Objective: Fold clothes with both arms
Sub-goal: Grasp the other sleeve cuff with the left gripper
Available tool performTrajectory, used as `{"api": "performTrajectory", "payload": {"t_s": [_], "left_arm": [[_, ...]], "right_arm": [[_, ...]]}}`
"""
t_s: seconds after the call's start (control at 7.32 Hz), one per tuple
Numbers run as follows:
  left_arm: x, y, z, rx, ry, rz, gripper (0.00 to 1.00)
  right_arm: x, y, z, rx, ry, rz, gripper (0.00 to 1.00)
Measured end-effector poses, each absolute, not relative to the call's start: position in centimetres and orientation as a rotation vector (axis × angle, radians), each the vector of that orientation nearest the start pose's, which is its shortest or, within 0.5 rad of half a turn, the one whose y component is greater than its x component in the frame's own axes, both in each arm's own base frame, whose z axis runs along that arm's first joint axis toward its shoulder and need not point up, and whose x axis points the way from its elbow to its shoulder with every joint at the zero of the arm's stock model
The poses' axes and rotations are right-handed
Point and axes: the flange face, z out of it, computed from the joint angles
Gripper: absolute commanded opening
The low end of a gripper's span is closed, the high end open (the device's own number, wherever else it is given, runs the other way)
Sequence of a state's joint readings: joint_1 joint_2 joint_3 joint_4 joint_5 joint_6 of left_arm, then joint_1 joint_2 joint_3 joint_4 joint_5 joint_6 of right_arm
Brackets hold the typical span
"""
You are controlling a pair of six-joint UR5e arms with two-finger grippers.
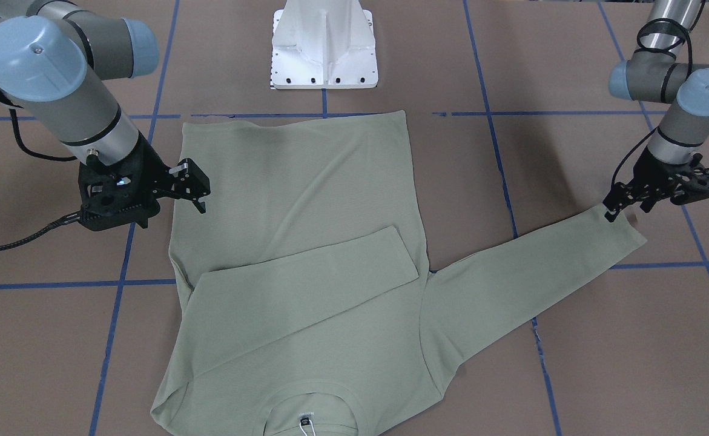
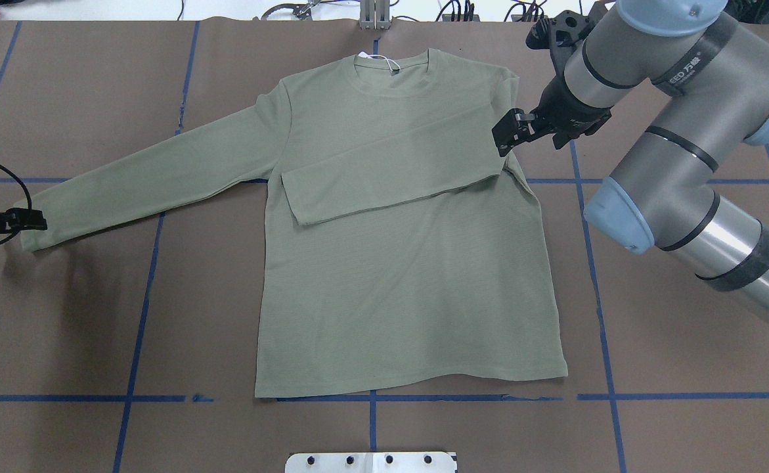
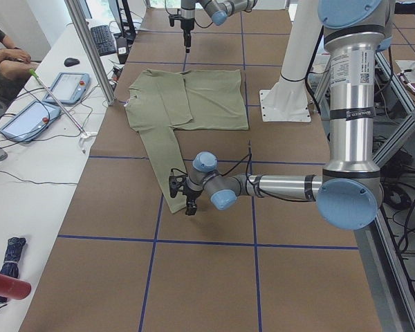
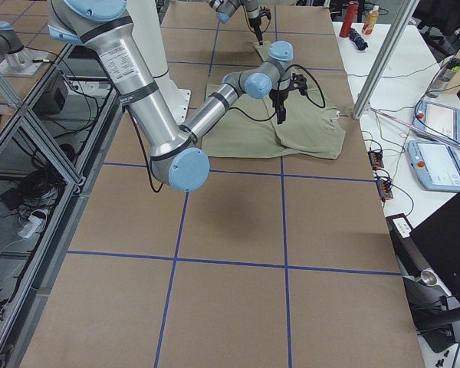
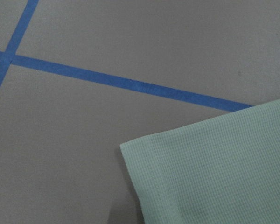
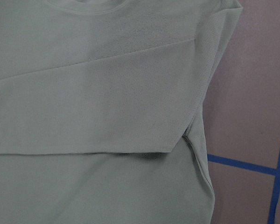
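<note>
At nine o'clock overhead, the cuff (image 2: 33,236) of the soft, light shirt (image 2: 410,276) likely suits pinching — left tool (image 1: 629,209) and right tool (image 1: 192,184) gape empty.

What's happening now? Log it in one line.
shirt: flat, one sleeve folded across chest | left gripper: at outstretched sleeve's cuff | right gripper: over shirt's side edge

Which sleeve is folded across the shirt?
The sage-green knit sleeve beside the right arm's black tool; the other sleeve lies stretched out toward the left tool.
</note>
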State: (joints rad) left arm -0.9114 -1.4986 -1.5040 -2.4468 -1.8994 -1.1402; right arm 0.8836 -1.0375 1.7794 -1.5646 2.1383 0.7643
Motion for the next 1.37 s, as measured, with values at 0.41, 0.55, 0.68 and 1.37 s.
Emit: {"api": "performTrajectory", "payload": {"t_s": [0.41, 0.55, 0.68, 1.37], "left_arm": [[22.50, -45.20, 64.57, 0.204, 0.769, -0.332, 0.90], [22.52, -45.19, 64.59, 0.203, 0.769, -0.335, 0.85], [22.55, -45.18, 64.60, 0.200, 0.769, -0.342, 0.80], [22.96, -45.00, 64.35, 0.177, 0.781, -0.387, 0.46]], "right_arm": [[-34.37, -54.05, 25.67, 0.183, -0.887, -0.143, 1.00], [-34.42, -54.02, 25.68, 0.182, -0.886, -0.144, 1.00], [-34.45, -54.00, 25.70, 0.181, -0.886, -0.144, 1.00], [-34.46, -53.95, 25.80, 0.179, -0.885, -0.144, 1.00]]}}
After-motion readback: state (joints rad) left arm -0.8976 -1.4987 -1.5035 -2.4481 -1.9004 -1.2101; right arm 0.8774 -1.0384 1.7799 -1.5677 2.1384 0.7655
